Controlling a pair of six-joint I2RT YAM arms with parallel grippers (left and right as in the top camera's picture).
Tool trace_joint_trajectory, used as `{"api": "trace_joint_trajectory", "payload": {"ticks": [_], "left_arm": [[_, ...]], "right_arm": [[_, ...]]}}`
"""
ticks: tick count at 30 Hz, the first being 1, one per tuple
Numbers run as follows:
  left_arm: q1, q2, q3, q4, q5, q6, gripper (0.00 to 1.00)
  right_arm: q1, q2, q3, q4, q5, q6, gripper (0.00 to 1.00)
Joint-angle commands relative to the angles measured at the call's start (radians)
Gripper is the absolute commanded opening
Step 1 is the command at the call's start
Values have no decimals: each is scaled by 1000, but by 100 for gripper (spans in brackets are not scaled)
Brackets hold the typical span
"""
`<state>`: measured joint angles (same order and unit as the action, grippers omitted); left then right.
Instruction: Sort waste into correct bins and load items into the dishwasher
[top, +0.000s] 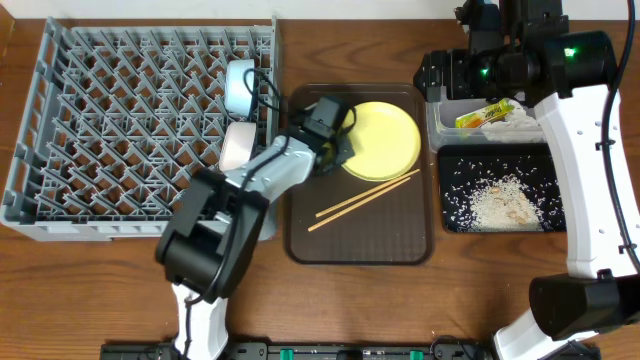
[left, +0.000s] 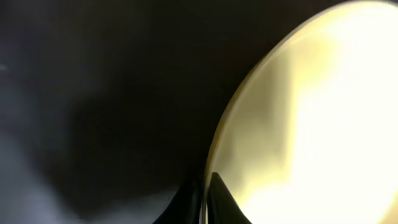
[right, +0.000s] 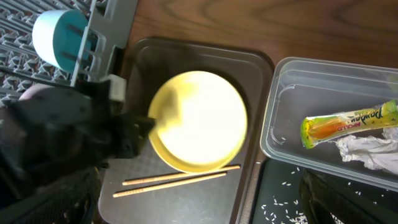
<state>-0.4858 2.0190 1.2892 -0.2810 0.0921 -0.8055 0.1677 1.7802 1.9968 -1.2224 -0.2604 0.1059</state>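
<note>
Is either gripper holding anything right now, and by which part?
Left gripper pinches the yellow plate by its rim, on the dish rack side. Right gripper is open, holding nothing.

The left arm (top: 262, 178) reached from the near edge up and rightward, the left gripper (top: 338, 148) pinched tight on the left rim of the yellow plate (top: 385, 135). The right arm (top: 580, 160) stretched toward the far edge, the right gripper (top: 448, 75) spread wide, holding nothing
</note>
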Motion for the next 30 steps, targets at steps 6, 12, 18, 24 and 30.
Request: {"api": "trace_joint_trajectory", "payload": {"ticks": [6, 12, 18, 24, 30], "left_arm": [[31, -204, -8, -95, -134, 280, 8], [31, -217, -8, -200, -115, 234, 7], [31, -217, 76, -343, 15, 225, 16], [30, -199, 201, -459, 85, 256, 28], [30, -121, 208, -460, 122, 255, 42]], "right_arm": [[10, 6, 3, -1, 2, 2, 99], [10, 6, 3, -1, 2, 2, 99], [10, 6, 3, -1, 2, 2, 99], [10, 6, 3, -1, 2, 2, 99], [10, 6, 3, -1, 2, 2, 99]]}}
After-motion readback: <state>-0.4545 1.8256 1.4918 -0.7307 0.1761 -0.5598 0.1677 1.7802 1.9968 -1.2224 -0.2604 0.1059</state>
